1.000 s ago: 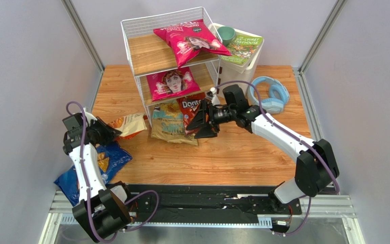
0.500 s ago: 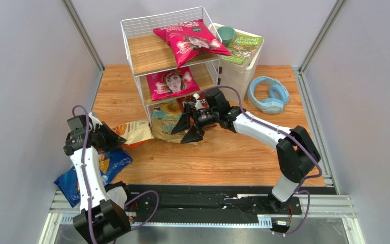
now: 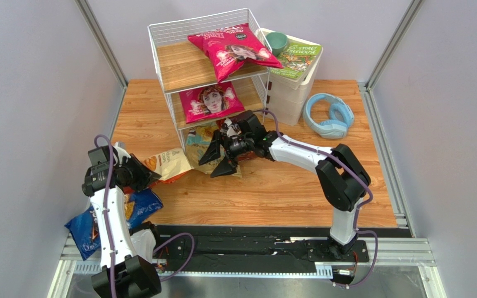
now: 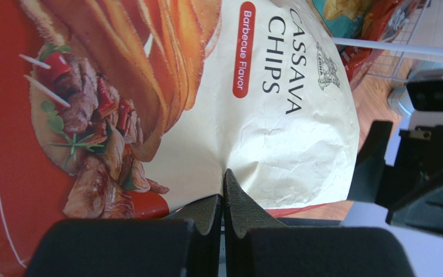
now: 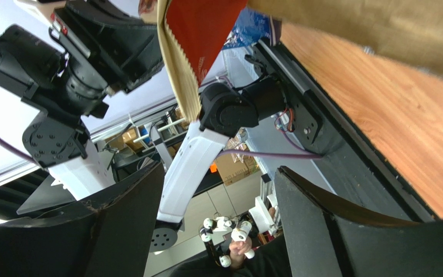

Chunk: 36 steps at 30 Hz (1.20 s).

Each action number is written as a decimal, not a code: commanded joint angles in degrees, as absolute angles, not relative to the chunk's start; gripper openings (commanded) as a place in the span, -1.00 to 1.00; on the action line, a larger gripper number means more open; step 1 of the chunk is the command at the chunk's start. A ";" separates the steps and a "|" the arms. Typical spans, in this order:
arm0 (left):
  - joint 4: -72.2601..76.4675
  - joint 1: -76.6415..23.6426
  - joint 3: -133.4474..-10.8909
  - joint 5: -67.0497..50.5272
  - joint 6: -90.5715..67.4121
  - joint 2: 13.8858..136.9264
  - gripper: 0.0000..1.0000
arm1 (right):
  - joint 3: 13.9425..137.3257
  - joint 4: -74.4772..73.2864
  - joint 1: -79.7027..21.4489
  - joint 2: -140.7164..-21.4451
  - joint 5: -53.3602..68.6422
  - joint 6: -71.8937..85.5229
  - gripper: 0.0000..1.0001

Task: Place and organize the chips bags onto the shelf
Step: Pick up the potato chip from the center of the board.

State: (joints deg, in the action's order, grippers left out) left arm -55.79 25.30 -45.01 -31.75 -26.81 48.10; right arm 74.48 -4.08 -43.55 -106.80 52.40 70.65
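Observation:
My left gripper is shut on the edge of the orange-and-cream cassava chips bag, which it holds just above the table left of the shelf. In the left wrist view its fingertips pinch the bag's seam. The blue Doritos bag lies by the left arm. My right gripper stands open and empty at the front of the bottom tier, over the tan-and-teal bag. One magenta bag lies on the top tier and another on the middle tier.
Right of the shelf stands a white drawer unit with a green book and a green cup on top. Blue headphones lie on the table at the back right. Grey walls close in both sides.
My right arm has swung left, carrying its open gripper along the front of the bottom tier. My left gripper has shifted the cassava bag a little right and nearer.

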 commanded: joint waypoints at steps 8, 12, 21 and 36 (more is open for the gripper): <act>-54.32 24.17 -42.63 -39.02 -27.60 46.41 -1.00 | 82.96 3.43 -44.91 -113.55 49.57 71.63 0.50; -54.14 24.17 -42.45 -38.76 -27.86 46.23 -1.00 | 86.04 3.78 -46.49 -116.27 49.57 71.54 0.50; -53.79 24.17 -42.45 -39.11 -27.86 46.49 -1.00 | 87.63 6.15 -50.18 -119.53 47.11 72.86 0.42; -51.95 24.26 -45.26 -35.34 -28.65 46.93 -0.67 | 79.72 12.21 -51.06 -115.05 42.46 78.57 -1.00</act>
